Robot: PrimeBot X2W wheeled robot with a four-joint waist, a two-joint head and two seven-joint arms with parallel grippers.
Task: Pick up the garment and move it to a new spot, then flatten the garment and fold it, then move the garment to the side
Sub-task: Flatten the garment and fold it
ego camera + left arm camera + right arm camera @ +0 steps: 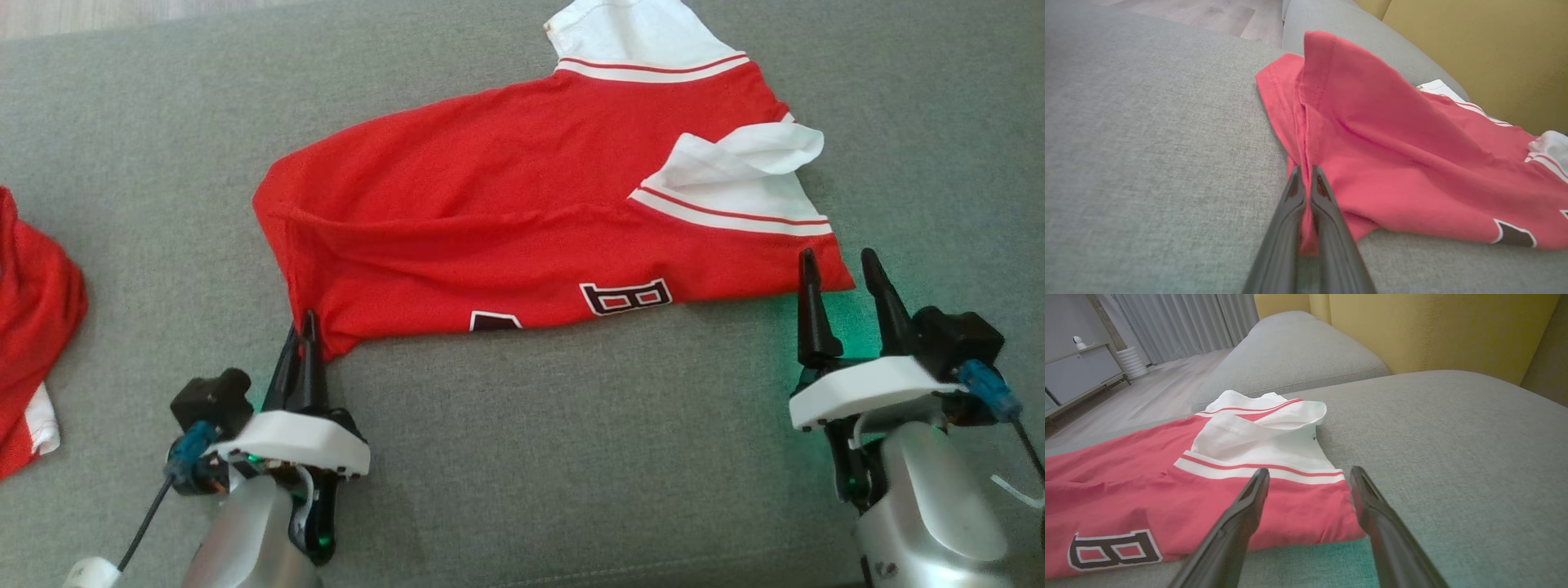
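1. Red jersey fabric with white, red-striped sleeves makes up the garment [506, 212], which lies lengthwise across the grey sofa cushion [571, 457], its hem end towards the robot's left and its sleeves towards the right.
2. A dark letter print [626, 296] is cut off along the near edge, so the jersey is judged to be doubled over there rather than spread single-layered.
3. The near white sleeve [735, 175] is seen crumpled and turned back on itself, and a raised ridge of cloth stands up at the hem end in the left wrist view.
4. The near hem corner is pinched by the left gripper [304, 343], whose fingers are pressed together with red cloth between them [1305, 171].
5. The right gripper [837, 255] is held with its fingers spread apart, empty, just at the near sleeve-side corner [1309, 471].
6. A second red garment [33, 327] is seen well apart at the robot's left, and a yellow backrest [1412, 330] stands behind the cushion.
7. Progress is judged as mid-task: the placing looks done, the smoothing and folding are unfinished, and the move aside is not yet done.
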